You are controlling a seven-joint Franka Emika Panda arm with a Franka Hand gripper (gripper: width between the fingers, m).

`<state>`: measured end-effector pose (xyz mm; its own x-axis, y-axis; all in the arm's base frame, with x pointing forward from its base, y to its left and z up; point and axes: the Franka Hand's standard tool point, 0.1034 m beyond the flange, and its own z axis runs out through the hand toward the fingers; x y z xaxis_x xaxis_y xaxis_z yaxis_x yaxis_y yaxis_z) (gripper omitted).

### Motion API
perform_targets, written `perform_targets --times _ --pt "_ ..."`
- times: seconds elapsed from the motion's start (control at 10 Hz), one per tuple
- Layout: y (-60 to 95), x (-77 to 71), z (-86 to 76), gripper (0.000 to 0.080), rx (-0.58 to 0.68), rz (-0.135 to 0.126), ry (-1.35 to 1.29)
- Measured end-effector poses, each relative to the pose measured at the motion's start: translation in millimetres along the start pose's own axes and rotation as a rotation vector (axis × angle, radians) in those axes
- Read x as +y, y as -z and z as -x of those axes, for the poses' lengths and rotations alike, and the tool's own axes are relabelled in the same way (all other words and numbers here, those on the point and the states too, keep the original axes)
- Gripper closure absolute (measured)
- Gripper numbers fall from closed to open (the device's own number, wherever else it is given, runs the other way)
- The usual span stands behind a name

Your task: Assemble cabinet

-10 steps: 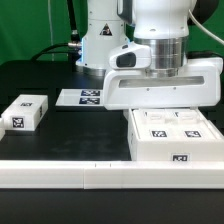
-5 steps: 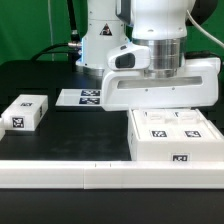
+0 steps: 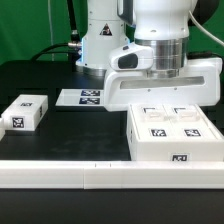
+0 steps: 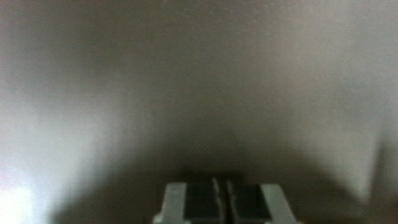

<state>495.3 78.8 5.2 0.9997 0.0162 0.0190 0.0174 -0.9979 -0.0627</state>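
My large plain white gripper housing [image 3: 165, 88] hangs under my wrist, just above the tagged white cabinet box [image 3: 170, 135] at the exterior view's right. The box shows several black-and-white tags on top and one on its front. In the exterior view the cabinet box hides my fingers. In the wrist view my gripper [image 4: 221, 200] has its two dark pads almost together with only a thin light strip between them. A blurred grey-white surface fills the wrist view right in front of the pads.
A small white block [image 3: 25, 112] with tags lies at the exterior view's left. The marker board [image 3: 82, 97] lies behind it near the robot base [image 3: 100, 40]. A long white rail [image 3: 90, 176] runs along the table's front edge.
My white gripper housing has stayed still above the cabinet box. The small block has not moved.
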Motion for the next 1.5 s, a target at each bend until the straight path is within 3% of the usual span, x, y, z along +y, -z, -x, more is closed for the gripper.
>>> perform_targets --times 0.5,0.7,0.9,1.0,1.2,1.3,1.5 --pt "2.6 4.1 -0.6 0.0797 -0.003 0.001 0.029" --pt "17.6 5.8 -2.2 0.0797 -0.044 0.003 0.041" --pt "48.3 13.6 -8.1 0.0797 -0.118 -0.004 0.071" --pt "51.9 14.9 -8.9 0.0797 -0.132 -0.007 0.064" --pt "47.0 14.2 -5.8 0.0797 -0.139 -0.008 0.066" --pt "35.9 15.4 1.2 0.0797 -0.127 -0.007 0.064" --pt "51.5 16.9 0.6 0.0797 -0.156 -0.008 0.066"
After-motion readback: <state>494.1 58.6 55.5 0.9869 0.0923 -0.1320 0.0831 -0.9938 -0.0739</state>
